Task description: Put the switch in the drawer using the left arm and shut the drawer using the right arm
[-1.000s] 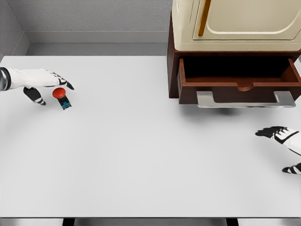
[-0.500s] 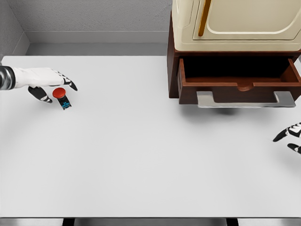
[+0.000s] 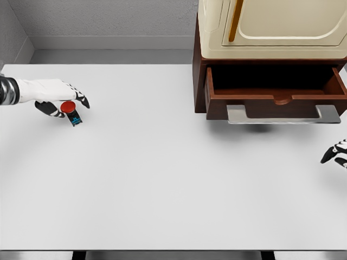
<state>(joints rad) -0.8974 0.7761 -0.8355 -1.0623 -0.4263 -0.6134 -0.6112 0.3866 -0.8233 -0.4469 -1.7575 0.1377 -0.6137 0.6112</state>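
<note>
— Where is the switch (image 3: 71,111)?

— On the table (image 3: 162,179), far left side, well apart from the drawer (image 3: 274,92). Its red button faces up, with a small dark base beside it.

— And your left hand (image 3: 57,96)?

— Right over it. My fingers (image 3: 80,98) arch above the button and my thumb (image 3: 50,109) sits just left of it, touching or nearly so. I cannot tell whether I grip it.

— The drawer?

— Pulled open under the cream cabinet (image 3: 271,27), its grey handle (image 3: 283,114) out front.

— Your right hand (image 3: 337,154)?

— Only fingertips show at the right edge; I cannot tell their pose.
</note>
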